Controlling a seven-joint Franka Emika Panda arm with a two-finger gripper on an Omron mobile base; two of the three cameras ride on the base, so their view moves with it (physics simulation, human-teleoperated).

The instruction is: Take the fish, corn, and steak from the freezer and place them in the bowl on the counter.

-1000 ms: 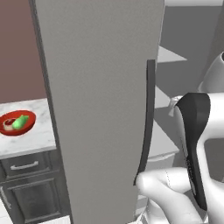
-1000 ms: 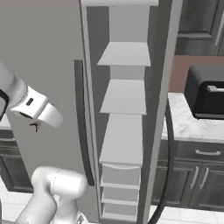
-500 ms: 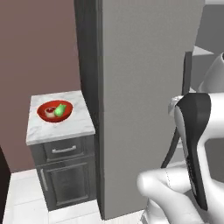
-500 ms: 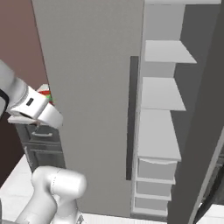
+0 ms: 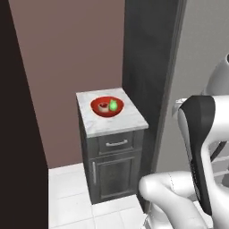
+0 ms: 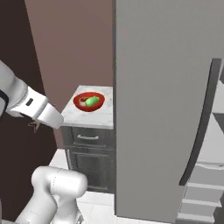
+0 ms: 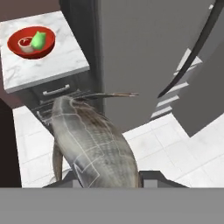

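Observation:
My gripper [image 7: 107,178] is shut on the fish [image 7: 94,142], a large grey scaled body that rises between the dark fingertips [image 7: 154,176] with its tail pointing up. It hangs above the floor in front of the freezer [image 7: 144,48] and to the right of the counter [image 7: 57,63]. The red bowl [image 7: 31,42] sits on the counter's white marble top at the upper left. Inside it lie the green corn [image 7: 38,40] and the pale reddish steak [image 7: 25,43]. The base views show the bowl [image 5: 107,107] [image 6: 89,101] with the corn [image 5: 115,105] [image 6: 91,101] in it.
The freezer's grey door [image 6: 162,109] with its long dark handle [image 6: 201,127] stands right of the counter [image 6: 74,116]. Pale shelves and drawers [image 6: 203,183] show at the lower right. A brown wall [image 5: 67,53] rises behind the dark cabinet [image 5: 114,170]. White floor tiles [image 5: 67,201] lie in front.
The whole picture has swung left from the freezer's open shelves to the counter and bowl, so the base has moved. The fish stays in my gripper.

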